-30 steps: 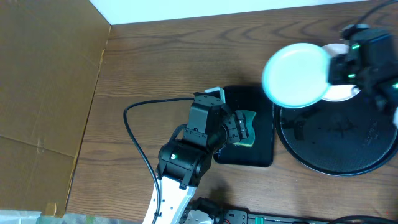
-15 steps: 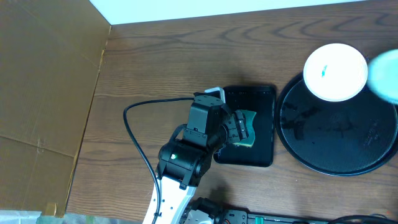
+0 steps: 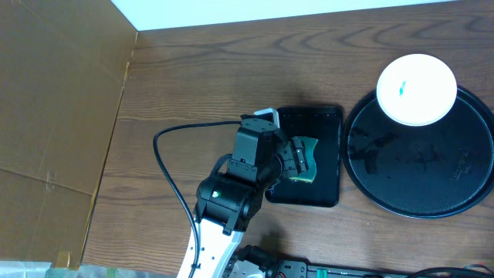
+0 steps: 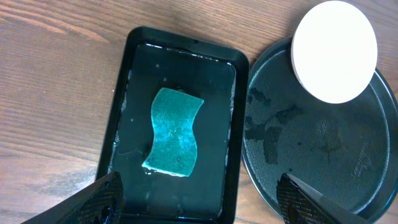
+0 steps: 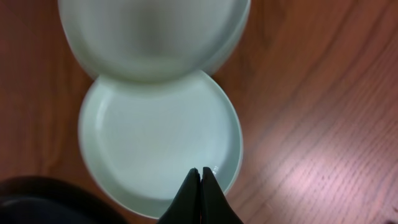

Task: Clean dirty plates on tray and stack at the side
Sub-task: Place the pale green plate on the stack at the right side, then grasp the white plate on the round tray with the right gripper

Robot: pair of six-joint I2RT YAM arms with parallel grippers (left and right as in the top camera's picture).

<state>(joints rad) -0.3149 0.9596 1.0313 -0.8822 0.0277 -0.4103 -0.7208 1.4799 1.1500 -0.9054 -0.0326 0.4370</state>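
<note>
Overhead: one smeared plate (image 3: 416, 89) sits at the far rim of the round tray (image 3: 421, 185). Its teal mark is unwiped, so this one is left to clean and move. No other plate shows here. The left gripper (image 3: 296, 161) hovers over the sponge (image 3: 306, 160) in the rectangular tray (image 3: 324, 123), well apart from that plate.

Left wrist: the left gripper's fingers stand spread wide, holding nothing. The sponge lies below, between them. The smeared plate is off to the upper right, on the round tray.

Right wrist: two more plates lie off the tray on the wooden table (image 5: 298, 93). The near plate (image 5: 155, 143) and the far plate (image 5: 149, 31) overlap at their edges, and both look smear-free, though blurred. I judge two of three dealt with and the stack untidy. The right gripper (image 5: 200, 175) is pressed together, its tips over the near plate's closest rim; whether it nips that rim I cannot tell
</note>
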